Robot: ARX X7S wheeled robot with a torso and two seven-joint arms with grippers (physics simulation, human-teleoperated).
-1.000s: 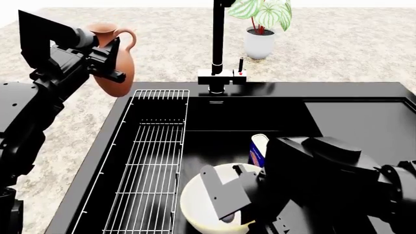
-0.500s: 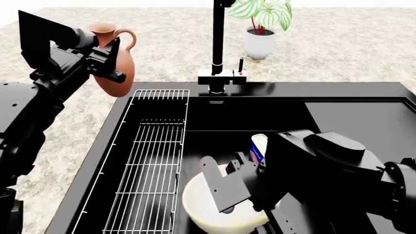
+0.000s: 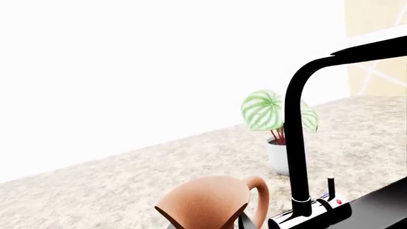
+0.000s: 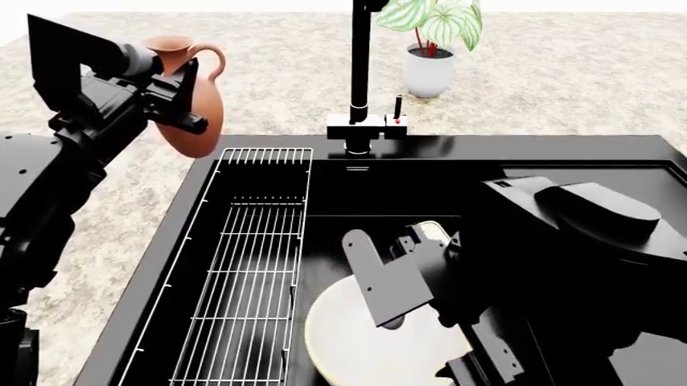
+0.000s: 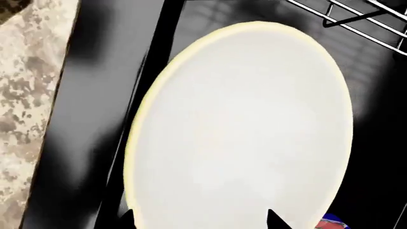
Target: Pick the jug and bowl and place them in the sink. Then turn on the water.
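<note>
The terracotta jug (image 4: 199, 90) hangs upright above the speckled counter, just left of the sink's back corner, with my left gripper (image 4: 177, 103) shut on its belly. In the left wrist view the jug (image 3: 203, 202) fills the space between the two fingers of the left gripper (image 3: 203, 225). The cream bowl (image 4: 365, 350) lies in the black sink (image 4: 355, 193), near its front. My right gripper (image 4: 419, 318) hovers over it, open. In the right wrist view the right gripper (image 5: 202, 222) has its tips wide apart above the bowl (image 5: 241, 129).
A wire rack (image 4: 247, 265) fills the basin's left side. The tall black faucet (image 4: 359, 72) stands behind the sink, with a potted plant (image 4: 429, 72) to its right. A blue-and-white canister (image 4: 429, 232) shows partly behind my right gripper. The drainboard (image 4: 590, 201) lies right.
My right gripper has risen away from the bowl, which stays in the basin. The left arm and the jug have barely moved.
</note>
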